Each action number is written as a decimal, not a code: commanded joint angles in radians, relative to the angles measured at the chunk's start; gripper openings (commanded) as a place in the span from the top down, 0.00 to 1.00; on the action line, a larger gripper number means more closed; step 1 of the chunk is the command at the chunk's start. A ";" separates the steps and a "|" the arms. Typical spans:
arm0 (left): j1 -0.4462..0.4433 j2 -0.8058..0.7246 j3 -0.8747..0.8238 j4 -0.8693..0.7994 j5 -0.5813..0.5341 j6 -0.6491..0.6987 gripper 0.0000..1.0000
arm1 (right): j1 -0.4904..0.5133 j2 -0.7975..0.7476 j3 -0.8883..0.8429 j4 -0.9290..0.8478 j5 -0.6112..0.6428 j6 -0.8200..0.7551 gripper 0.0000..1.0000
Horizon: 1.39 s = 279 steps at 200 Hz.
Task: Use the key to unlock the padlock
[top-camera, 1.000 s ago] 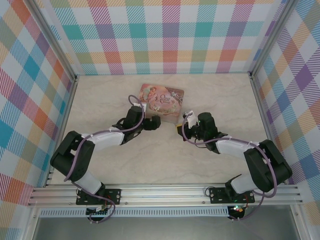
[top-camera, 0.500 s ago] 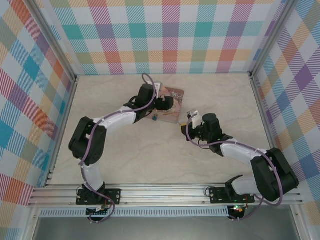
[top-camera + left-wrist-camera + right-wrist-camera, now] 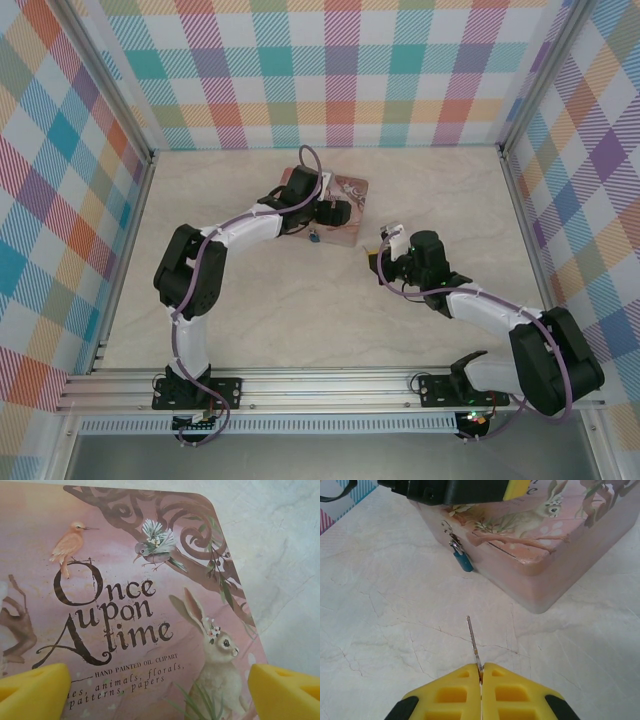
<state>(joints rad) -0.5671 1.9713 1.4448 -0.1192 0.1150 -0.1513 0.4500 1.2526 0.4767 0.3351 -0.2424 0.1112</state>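
so you've got the cream marble-look tabletop (image 3: pixel 250 320) under everything. the biggest thing sitting on it is the pink rectangular tin (image 3: pixel 125 555) with the "once upon a time" lettering, birds and a rabbit on its lid.

your left pincer (image 3: pixel 157 687) is spread wide right above that lid. in its own wrist view the two yellow fingertips (image 3: pixel 32 692) sit far apart at the bottom corners with the printed lid between and beyond them. can't tell if they're actually touching the lid. from the top camera the left pincer (image 3: pixel 335 212) is over the tin's (image 3: pixel 352 190) near half.

your right pincer (image 3: pixel 481 677) is squeezed fully together, up above the table, a bit short of the tin's near corner.

the tiny padlock with the blue-teal body and thin silver shackle (image 3: pixel 464 561) hangs off a small metal hasp on the tin's side wall. that's ahead of the right pincer and slightly to its left, just under the left pincer's black body.

the thin dull grey metal key (image 3: pixel 473 642) is pinched between the right pincer's yellow fingers. its blade pokes straight out ahead of the tips, aimed roughly at the padlock, with a clear stretch of bare table between them.
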 commanded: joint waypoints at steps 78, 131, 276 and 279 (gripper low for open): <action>-0.060 -0.094 -0.190 -0.124 0.051 0.022 0.08 | -0.027 -0.034 0.003 -0.021 -0.008 -0.021 0.92; -0.070 -0.235 -0.383 -0.063 0.060 0.000 0.08 | -0.034 -0.022 0.016 -0.021 -0.022 -0.019 0.92; -0.068 -0.758 -0.668 -0.062 -0.026 -0.136 0.03 | -0.033 0.008 0.035 0.023 -0.118 0.036 0.92; -0.068 -0.772 -0.678 -0.062 -0.027 -0.144 0.03 | -0.032 0.011 0.038 0.027 -0.124 0.041 0.92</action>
<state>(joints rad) -0.6277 1.3003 0.8474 -0.1493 0.1104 -0.2222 0.4236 1.2617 0.4782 0.3206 -0.2996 0.1242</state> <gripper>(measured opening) 0.968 0.085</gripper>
